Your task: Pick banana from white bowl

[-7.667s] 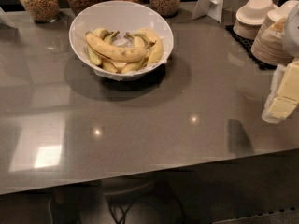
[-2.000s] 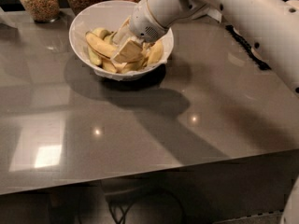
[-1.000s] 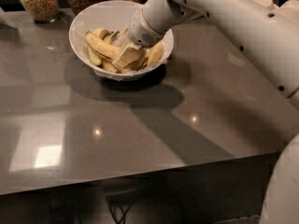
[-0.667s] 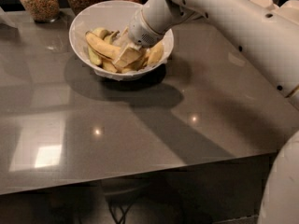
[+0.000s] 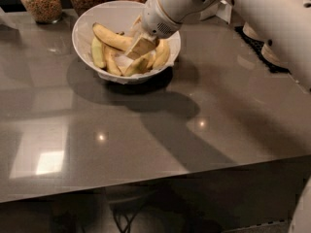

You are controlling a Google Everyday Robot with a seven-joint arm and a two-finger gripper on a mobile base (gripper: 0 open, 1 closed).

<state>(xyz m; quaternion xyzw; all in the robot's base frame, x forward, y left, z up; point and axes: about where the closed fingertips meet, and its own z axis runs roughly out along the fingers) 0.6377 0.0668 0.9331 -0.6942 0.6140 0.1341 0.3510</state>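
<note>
Gripper [image 5: 141, 46] down inside white bowl [image 5: 80, 30], centre toward 2 o'clock; whether it grips anything, cannot tell; banana [image 5: 111, 36] lies at bowl's 10 o'clock atop shorter bananas [image 5: 98, 52]; probably light, soft, bruisable, smooth-skinned; grasp mid-length, gently.

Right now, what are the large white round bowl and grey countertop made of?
Large white round bowl: likely glazed ceramic; smooth, shiny rim. Grey countertop: polished stone or laminate; mirrors light spots. Gripper sits inside the bowl, among yellow bananas.

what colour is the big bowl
Plain white round bowl, seen in the camera view; claw sits inside it.
</note>
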